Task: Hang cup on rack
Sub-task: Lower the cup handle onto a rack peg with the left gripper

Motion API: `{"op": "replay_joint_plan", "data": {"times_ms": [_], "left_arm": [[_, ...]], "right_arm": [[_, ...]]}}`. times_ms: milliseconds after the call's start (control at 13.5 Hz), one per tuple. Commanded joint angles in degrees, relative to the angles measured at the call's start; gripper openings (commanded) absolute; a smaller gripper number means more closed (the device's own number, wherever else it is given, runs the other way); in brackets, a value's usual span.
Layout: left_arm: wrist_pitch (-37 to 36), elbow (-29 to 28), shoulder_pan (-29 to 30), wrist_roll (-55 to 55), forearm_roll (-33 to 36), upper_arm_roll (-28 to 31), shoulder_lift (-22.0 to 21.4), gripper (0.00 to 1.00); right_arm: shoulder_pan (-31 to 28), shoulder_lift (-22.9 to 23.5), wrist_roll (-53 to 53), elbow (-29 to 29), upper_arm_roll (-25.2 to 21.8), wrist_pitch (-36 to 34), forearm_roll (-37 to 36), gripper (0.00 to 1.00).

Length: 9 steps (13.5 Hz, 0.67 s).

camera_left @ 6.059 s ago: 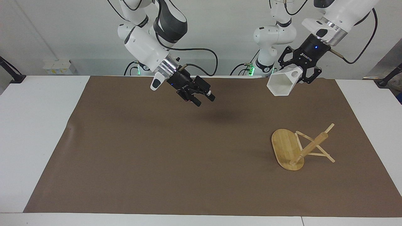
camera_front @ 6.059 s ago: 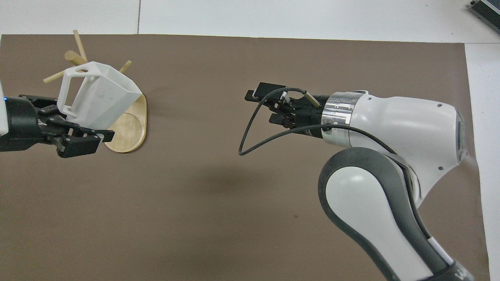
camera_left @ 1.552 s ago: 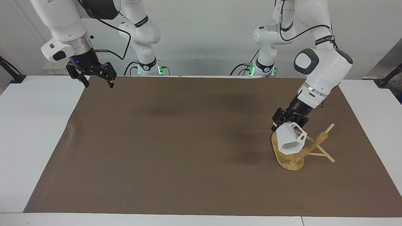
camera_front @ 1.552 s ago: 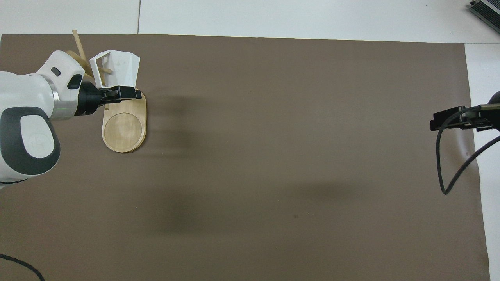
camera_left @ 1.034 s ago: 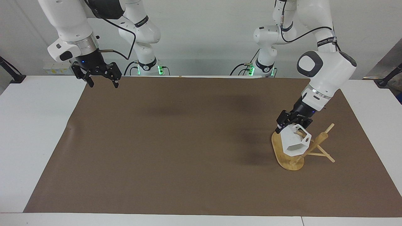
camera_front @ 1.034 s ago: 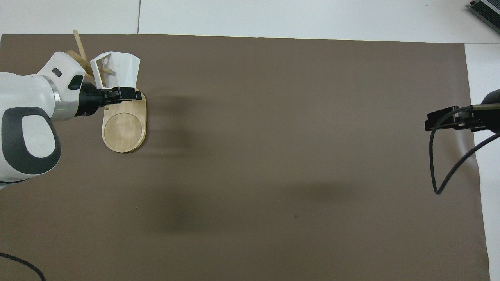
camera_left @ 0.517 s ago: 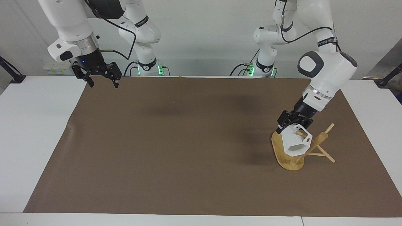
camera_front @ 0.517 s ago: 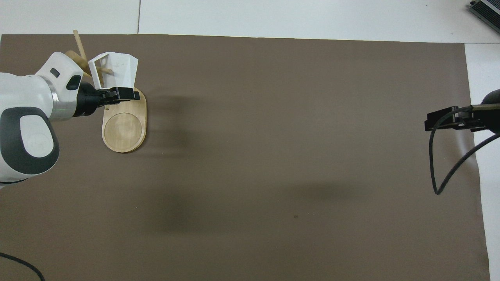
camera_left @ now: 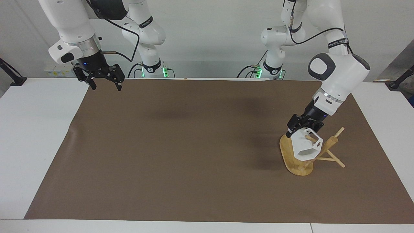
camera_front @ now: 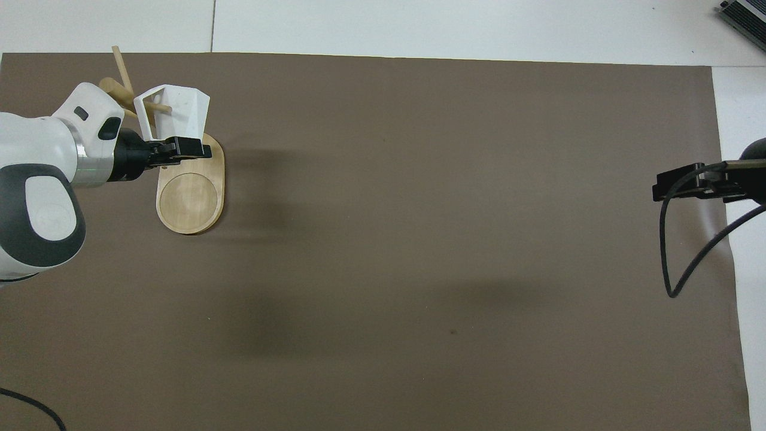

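Left end effector (camera_left: 299, 128) clamped on cup (camera_left: 305, 149), peg through handle

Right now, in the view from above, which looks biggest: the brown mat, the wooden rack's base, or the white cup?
1. Mat, far the largest.
2. Rack base.
3. Cup, a bit smaller than the base, though it is held up nearer the camera by the left pincer, so that is unsure.
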Motion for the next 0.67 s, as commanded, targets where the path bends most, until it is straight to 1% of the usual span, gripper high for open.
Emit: {"op": "replay_joint_plan", "data": {"times_ms": [0, 74, 148, 222, 296, 369, 443, 517, 591], "left_arm": [[-2.2, -0.9, 0.9, -1.0, 0.4, 0.1, -1.4, 0.42], [-2.2, -0.9, 0.9, -1.0, 0.6, 0.1, -1.5, 0.56], [-2.2, -0.8, 0.9, -1.0, 1.3, 0.1, -1.5, 0.65], [-2.3, -0.6, 0.9, -1.0, 2.9, 0.1, -1.6, 0.67], [-3.2, 0.0, 0.9, -1.3, 4.8, 0.1, -1.6, 0.72], [-4.2, 1.0, 0.9, -1.3, 6.0, 0.1, -1.5, 0.82], [-5.2, 1.5, 0.9, -1.4, 6.4, 0.1, -1.5, 0.9], [-6.0, 2.4, 1.0, -1.5, 7.2, 0.2, -1.6, 0.97], [-7.1, 2.8, 1.0, -1.5, 8.6, 0.2, -2.0, 1.0]], "right_arm": [[-0.6, -1.2, 0.4, -1.4, 0.4, 0.3, 0.1, 1.0], [-0.6, -1.2, 0.5, -1.4, 0.3, 0.3, 0.1, 1.0], [-0.7, -1.2, 0.4, -1.4, 0.3, 0.3, 0.1, 1.0], [-0.7, -1.2, 0.4, -1.4, 0.3, 0.3, 0.1, 1.0], [-0.7, -1.2, 0.4, -1.4, 0.4, 0.3, 0.1, 1.0], [-0.6, -1.2, 0.4, -1.4, 0.4, 0.3, 0.1, 1.0], [-0.7, -1.2, 0.4, -1.4, 0.3, 0.3, 0.1, 1.0], [-0.7, -1.2, 0.4, -1.4, 0.3, 0.3, 0.1, 1.0], [-0.7, -1.2, 0.4, -1.4, 0.3, 0.3, 0.1, 1.0]]}}
